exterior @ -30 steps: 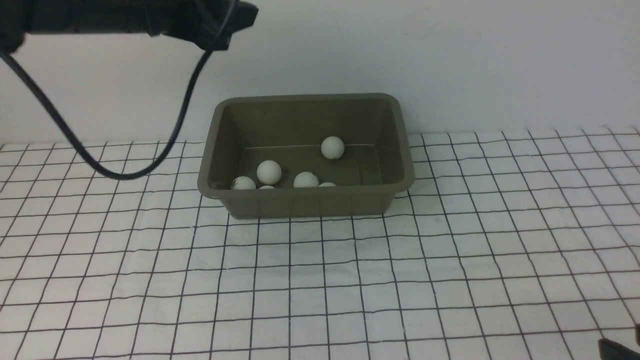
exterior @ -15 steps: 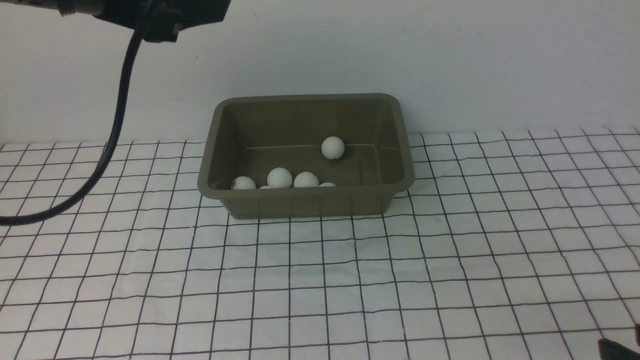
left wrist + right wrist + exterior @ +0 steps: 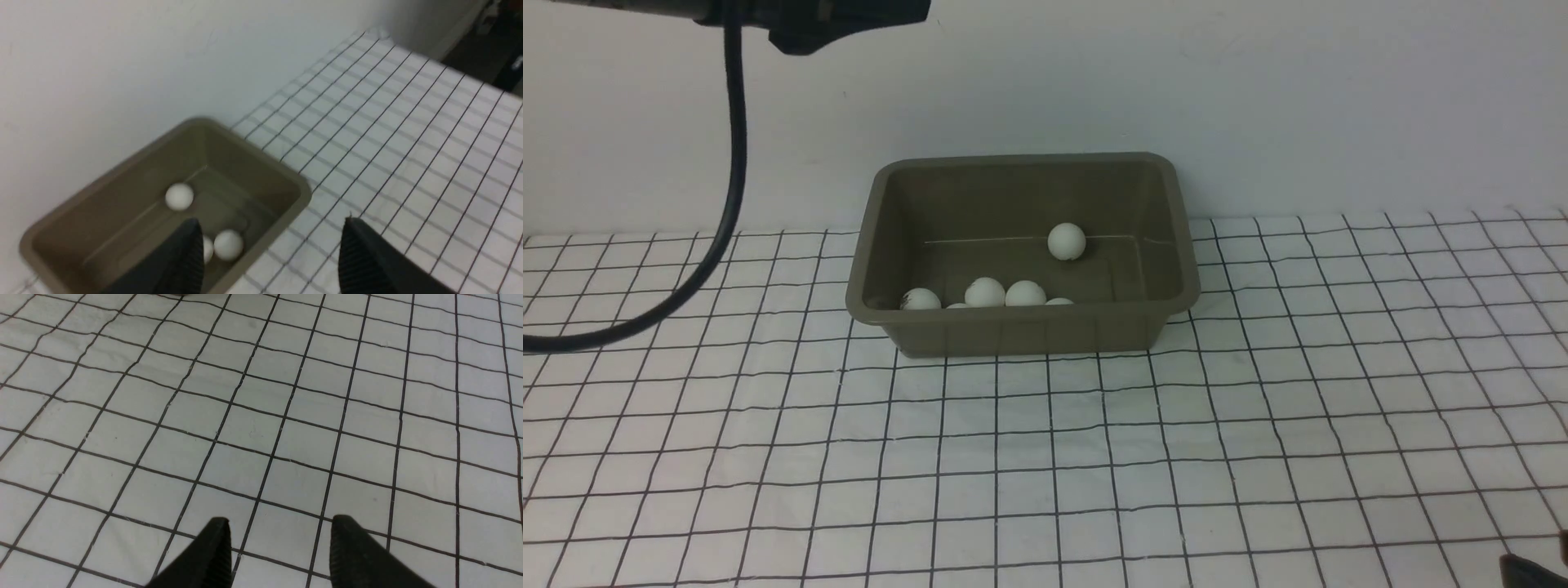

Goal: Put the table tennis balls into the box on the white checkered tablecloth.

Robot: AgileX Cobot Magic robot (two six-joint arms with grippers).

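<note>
The olive-brown box [image 3: 1023, 331] stands on the white checkered tablecloth [image 3: 1045, 457] near the back wall. Several white table tennis balls lie inside: one [image 3: 1067, 242] by the far wall, the others [image 3: 985, 291] along the near wall. The left wrist view shows the box [image 3: 267, 173] with balls [image 3: 179, 196] in it from above. My left gripper [image 3: 271, 226] is open and empty, high above the box's left end; the front view shows only the arm [image 3: 833, 18] at the top edge. My right gripper [image 3: 280, 524] is open and empty over bare cloth, at the front right corner [image 3: 1531, 567].
A black cable [image 3: 731, 180] hangs from the left arm down to the left edge. A plain white wall [image 3: 1258, 98] stands right behind the box. The cloth is slightly wrinkled.
The left arm drew back left and up, then shifted a little right. A ball in the box rolled toward the near wall and settled beside the others. The right gripper has not moved.
</note>
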